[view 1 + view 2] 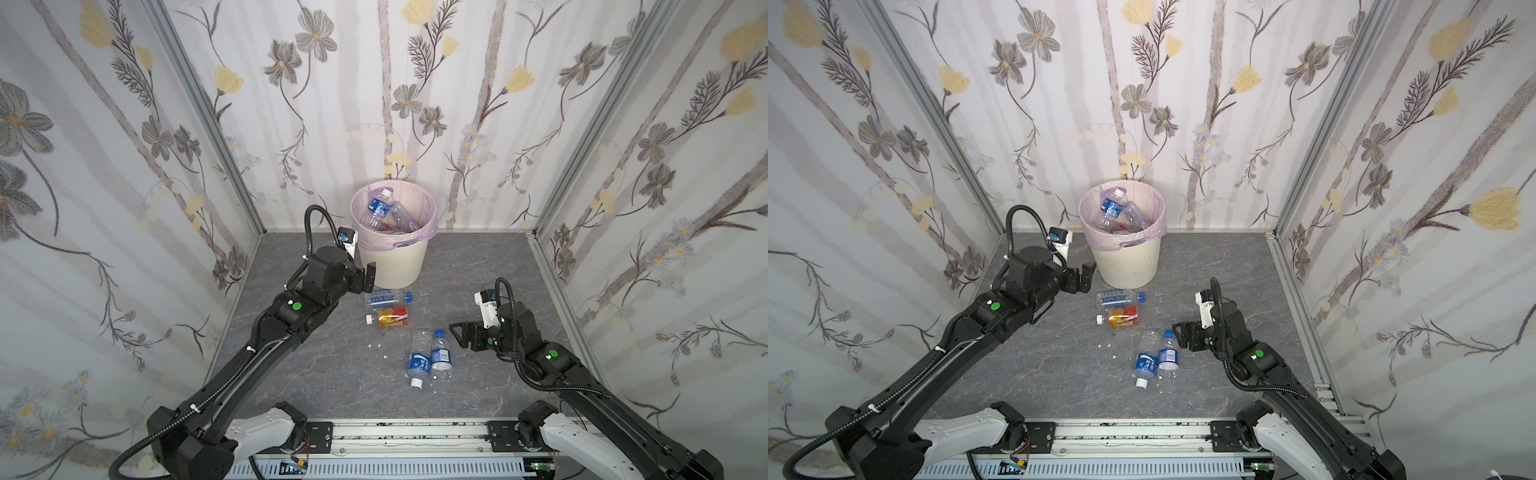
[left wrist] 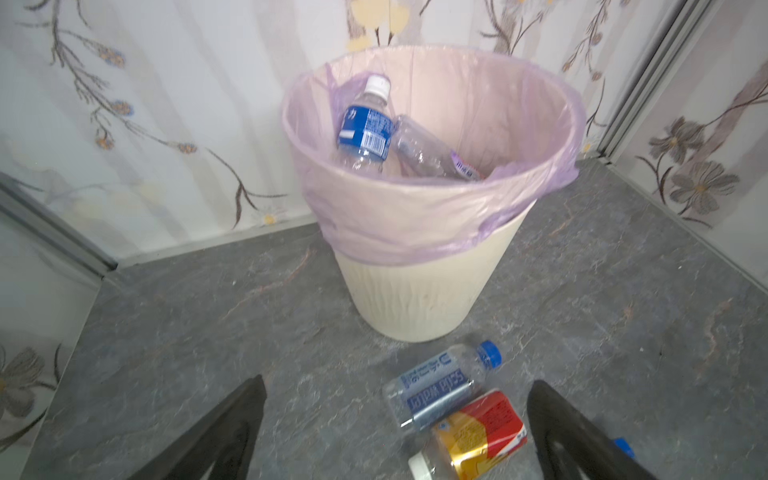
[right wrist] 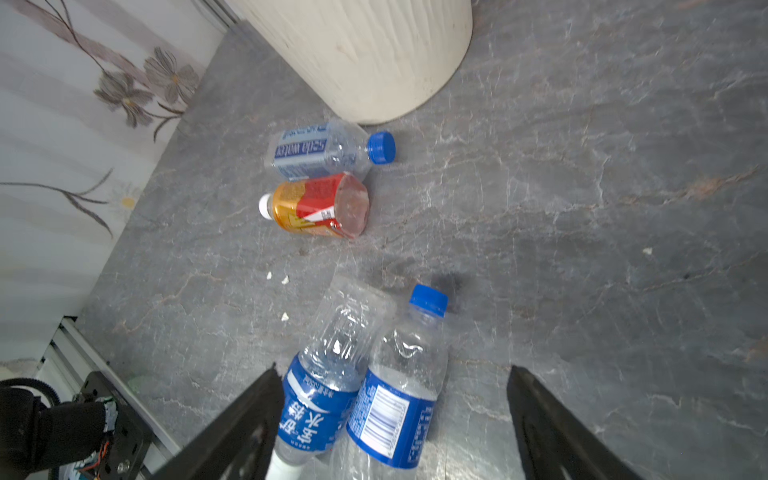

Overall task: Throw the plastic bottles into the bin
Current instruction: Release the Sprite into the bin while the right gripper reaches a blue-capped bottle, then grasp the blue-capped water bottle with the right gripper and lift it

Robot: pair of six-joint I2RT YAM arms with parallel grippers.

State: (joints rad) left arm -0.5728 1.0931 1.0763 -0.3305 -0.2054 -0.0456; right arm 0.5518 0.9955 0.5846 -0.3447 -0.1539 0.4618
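The cream bin [image 1: 392, 266] with its pink liner stands at the back; inside lie a blue-labelled, white-capped bottle [image 1: 377, 208] and a clear one [image 1: 404, 216]. On the floor in front lie a blue-capped soda-water bottle [image 1: 386, 298] and a red-orange-labelled bottle [image 1: 391, 316]. Nearer lie two blue-labelled bottles side by side, one white-capped [image 1: 419, 361], one blue-capped [image 1: 440, 355]. My left gripper [image 1: 365, 280] hangs open and empty beside the bin's left wall, above the soda-water bottle [image 2: 440, 386]. My right gripper [image 1: 457, 334] is open, just right of the pair [image 3: 386, 411], holding nothing.
Small white scraps [image 1: 376, 345] dot the grey marbled floor [image 1: 478, 266]. Floral walls [image 1: 124, 208] close in the left, back and right. A metal rail [image 1: 407, 432] with both arm bases runs along the front edge.
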